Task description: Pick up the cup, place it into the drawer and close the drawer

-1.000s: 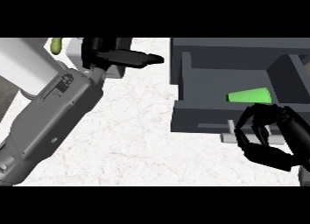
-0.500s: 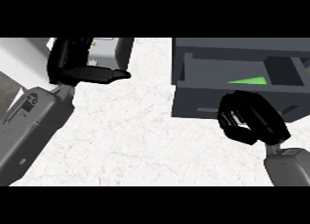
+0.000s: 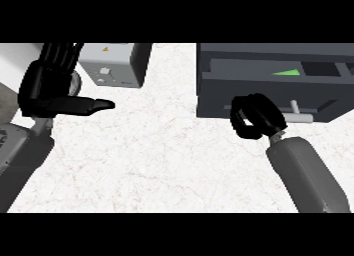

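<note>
The green cup (image 3: 288, 73) lies inside the dark grey drawer (image 3: 276, 90), showing only as a sliver through the narrow gap that is open at the drawer's top. The right hand (image 3: 255, 117) is against the drawer's front panel, just left of the pale handle (image 3: 298, 112), its fingers curled together and holding nothing. The left hand (image 3: 54, 87) shows at the view's left over the white marbled counter (image 3: 158, 160), fingers straight and upright, thumb jutting right, resting apart from everything. A small grey appliance (image 3: 115, 65) stands just beside it at the counter's back.
</note>
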